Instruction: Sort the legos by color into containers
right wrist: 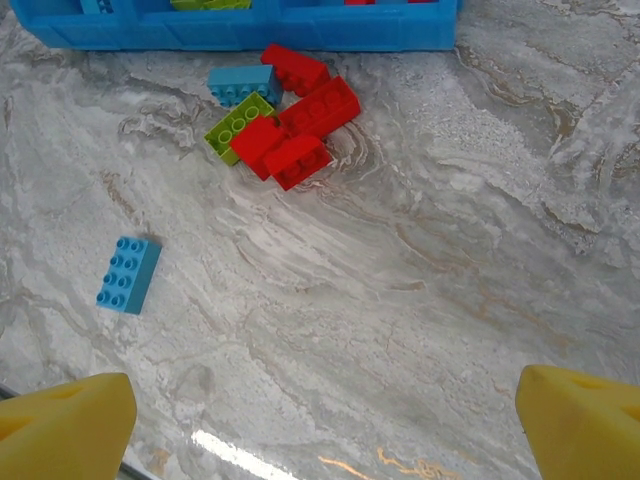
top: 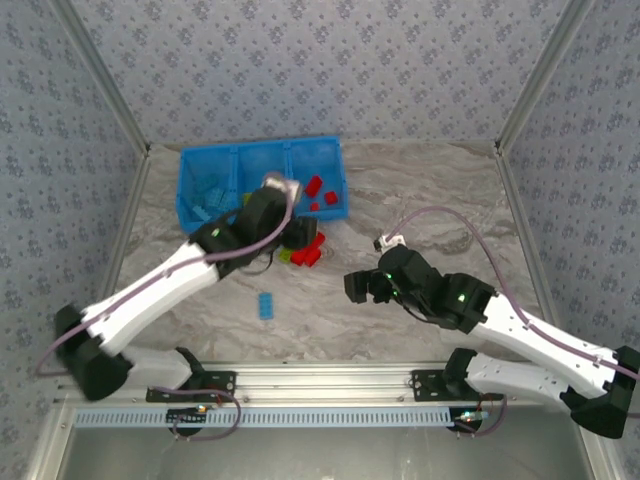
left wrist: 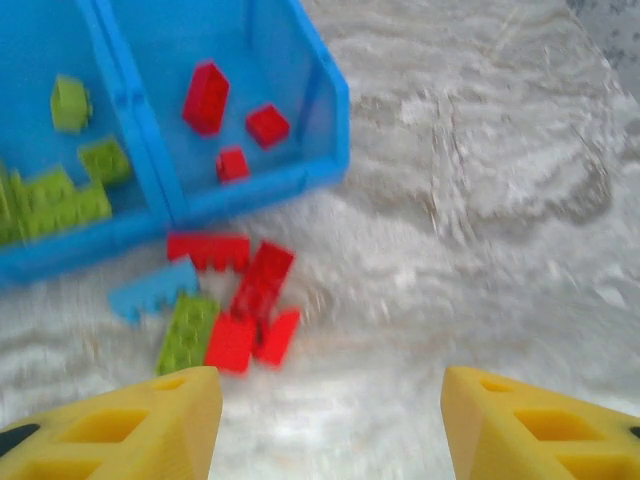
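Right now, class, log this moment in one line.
left gripper: open | right gripper: open | loose bricks: heap by tray | blue brick: apart

Grey marble-look worktop [top: 420, 190], blue-grey floral-patterned walls [top: 300, 60] on three sides, aluminium corner posts [top: 100, 75], aluminium rail [top: 320, 385] along near edge.

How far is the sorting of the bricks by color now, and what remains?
The tray holds three red bricks in its right compartment and green bricks in the middle one. Nothing is in hand: the left fingers and right fingers are open and empty. Left on the table: a pile of red bricks with one green brick and one blue brick beside the tray, plus a lone blue brick.
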Available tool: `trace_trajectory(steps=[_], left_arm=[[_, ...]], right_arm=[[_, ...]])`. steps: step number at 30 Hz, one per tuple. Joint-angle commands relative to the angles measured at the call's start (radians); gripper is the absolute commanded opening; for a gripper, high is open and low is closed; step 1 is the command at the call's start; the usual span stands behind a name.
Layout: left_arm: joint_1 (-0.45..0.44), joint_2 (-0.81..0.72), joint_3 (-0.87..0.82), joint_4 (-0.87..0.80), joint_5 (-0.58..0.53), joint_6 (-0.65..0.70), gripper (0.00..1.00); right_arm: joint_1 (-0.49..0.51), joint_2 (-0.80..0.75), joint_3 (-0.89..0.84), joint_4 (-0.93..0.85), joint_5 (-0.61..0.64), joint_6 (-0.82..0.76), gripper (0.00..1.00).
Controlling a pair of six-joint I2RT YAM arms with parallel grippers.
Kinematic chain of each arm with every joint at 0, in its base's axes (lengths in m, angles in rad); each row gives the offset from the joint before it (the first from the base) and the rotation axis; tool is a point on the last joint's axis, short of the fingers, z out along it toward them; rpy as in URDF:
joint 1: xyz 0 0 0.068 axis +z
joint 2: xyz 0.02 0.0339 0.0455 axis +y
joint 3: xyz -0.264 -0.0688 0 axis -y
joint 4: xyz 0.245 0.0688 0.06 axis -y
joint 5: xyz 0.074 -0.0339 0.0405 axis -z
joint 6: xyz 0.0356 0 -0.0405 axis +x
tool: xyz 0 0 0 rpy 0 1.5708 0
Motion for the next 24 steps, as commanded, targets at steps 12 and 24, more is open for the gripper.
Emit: trace_trajectory(steps=[12, 24], left_arm=[[-0.128, -0.022, -0.435, -0.166, -0.045, -0.481, 0.81], [-0.126, 0.265, -0.419, -0.018, -0.032, -0.466, 0.40]], right_arm=[[-0.032, 0.164, 0.053, 0.066, -0.065, -0.026, 1.00], [-0.031, 0.154, 0.035, 0.024, -0.071, -0.001, 1.00]])
